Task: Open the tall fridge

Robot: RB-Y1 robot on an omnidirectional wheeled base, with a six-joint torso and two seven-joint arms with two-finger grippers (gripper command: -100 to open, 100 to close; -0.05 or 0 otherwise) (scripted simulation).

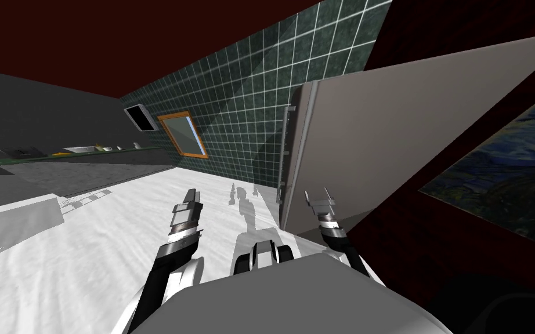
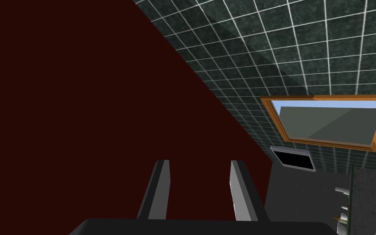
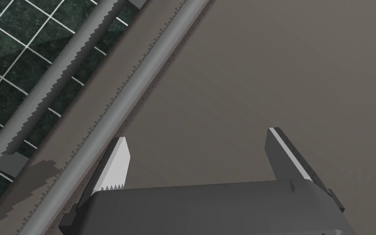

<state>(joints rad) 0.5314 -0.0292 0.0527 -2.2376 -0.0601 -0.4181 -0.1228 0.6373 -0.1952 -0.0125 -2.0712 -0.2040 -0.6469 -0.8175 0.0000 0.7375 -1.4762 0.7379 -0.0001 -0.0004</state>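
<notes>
While the fridge (image 1: 388, 116) at centre right looks shut, its handle (image 3: 48, 85) ungrasped, the right gripper (image 3: 197, 136) gapes wide and the left gripper (image 2: 200, 163) is only partly open.

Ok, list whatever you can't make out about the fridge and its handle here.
- Top of the fridge: cut off by the head view's right edge.
- Ends of the handle: they run off the right wrist view's edges.
- Whether the door has come away at all: cannot tell from either view.
- The small things on the far counter: too small in the head view to name.
</notes>
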